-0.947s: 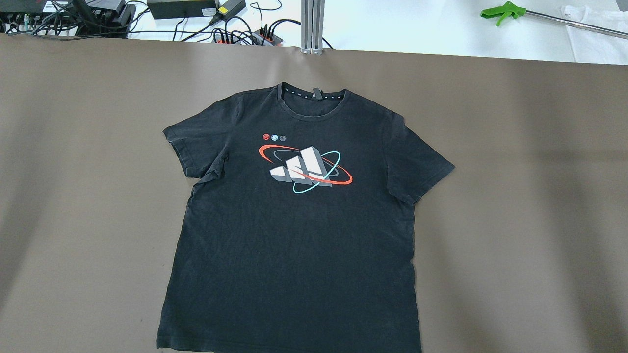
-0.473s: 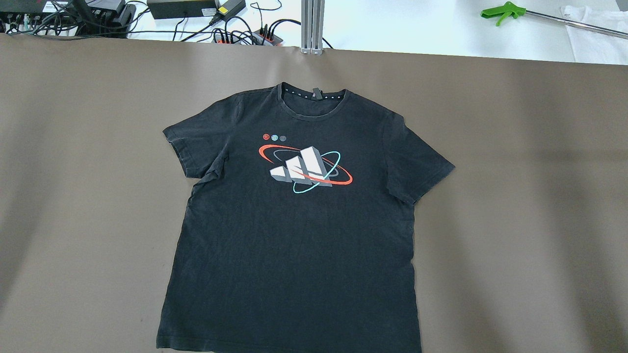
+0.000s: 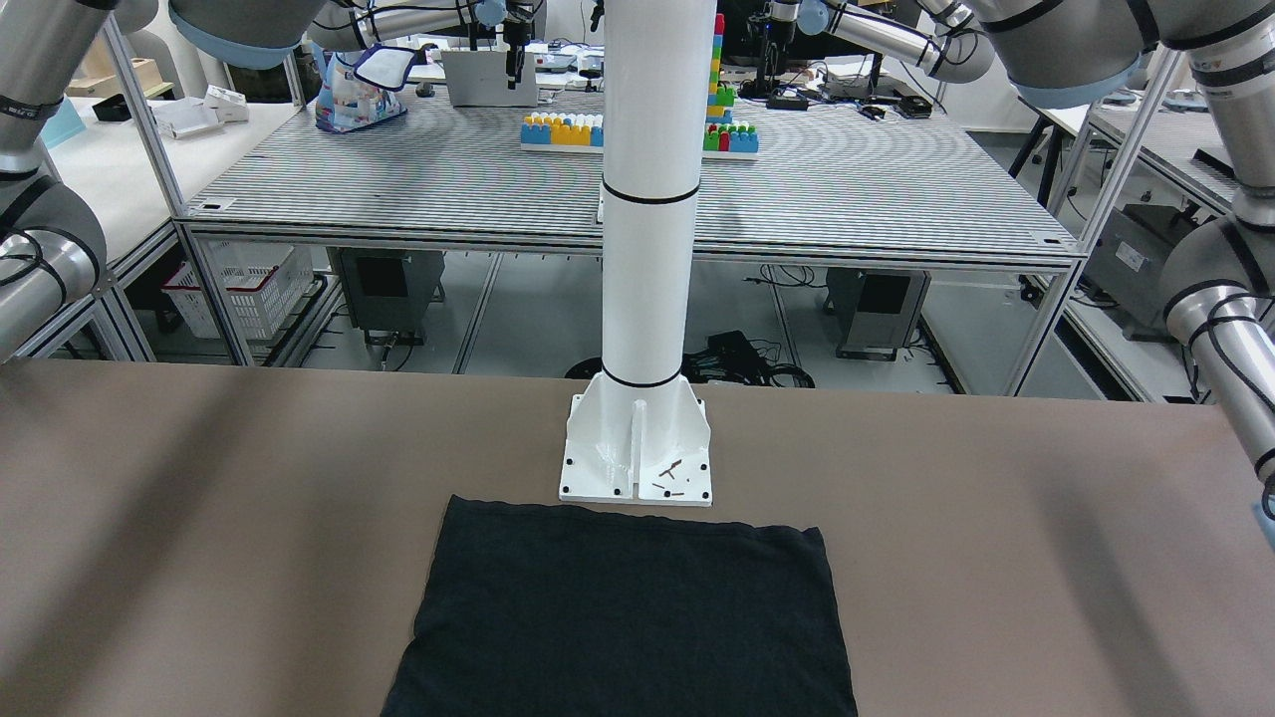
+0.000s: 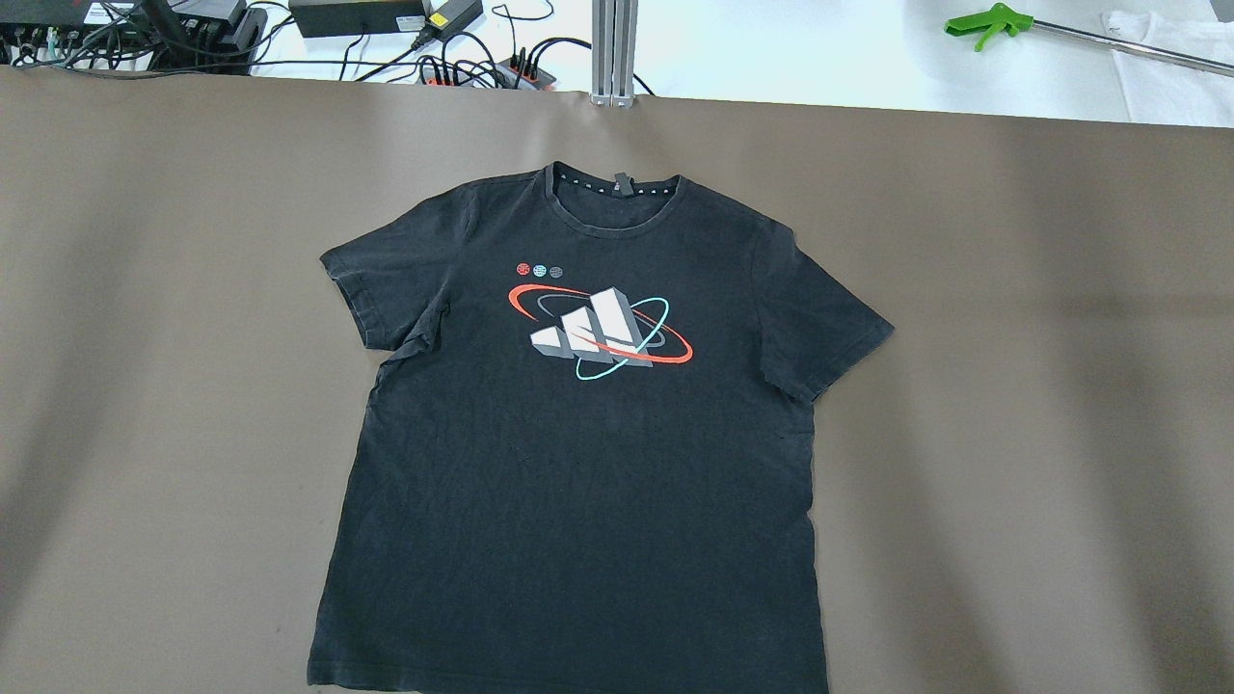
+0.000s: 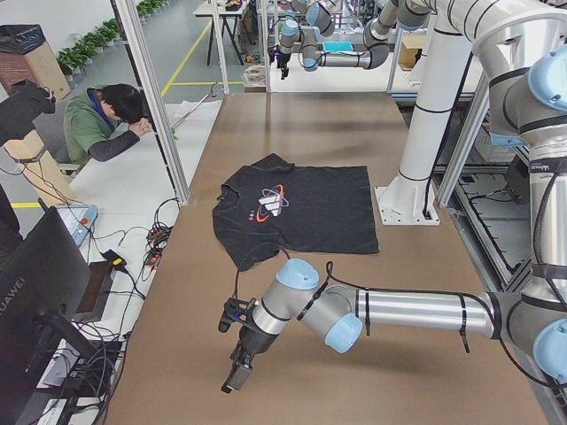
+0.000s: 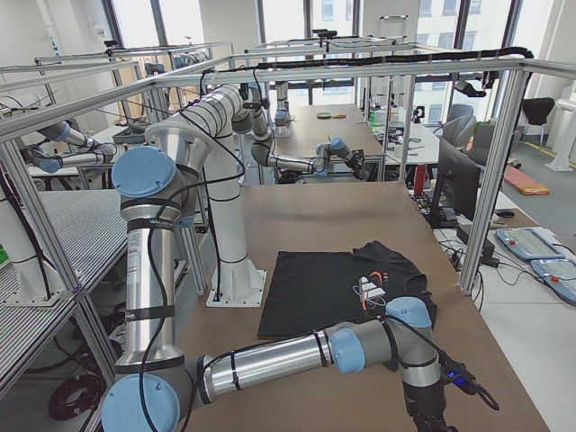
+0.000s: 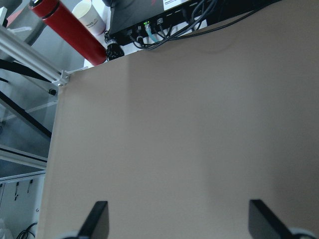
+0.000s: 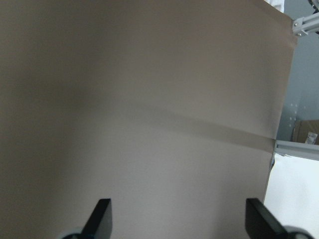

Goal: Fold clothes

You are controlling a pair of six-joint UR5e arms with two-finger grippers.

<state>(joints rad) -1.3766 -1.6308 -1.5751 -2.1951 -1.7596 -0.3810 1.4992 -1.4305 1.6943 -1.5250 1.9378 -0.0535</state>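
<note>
The clothes are one black T-shirt (image 4: 578,482) with a white, red and teal print on the chest. It lies spread flat on the brown table, collar toward the far edge. Its plain lower part shows in the front-facing view (image 3: 628,607), its hem just in front of the white pillar's base (image 3: 637,453). It also shows in the left view (image 5: 310,208) and the right view (image 6: 324,283). My left gripper (image 7: 177,224) is open over bare table, well off the shirt's left side; it also shows in the left view (image 5: 237,376). My right gripper (image 8: 177,219) is open over bare table.
A red bottle (image 7: 65,30) and a white cup (image 7: 89,15) stand past the table's far left corner. Cables and power boxes (image 4: 357,14) and a metal post (image 4: 614,48) line the far edge. A green-handled tool (image 4: 988,21) lies far right. A person (image 5: 111,119) sits beside the table.
</note>
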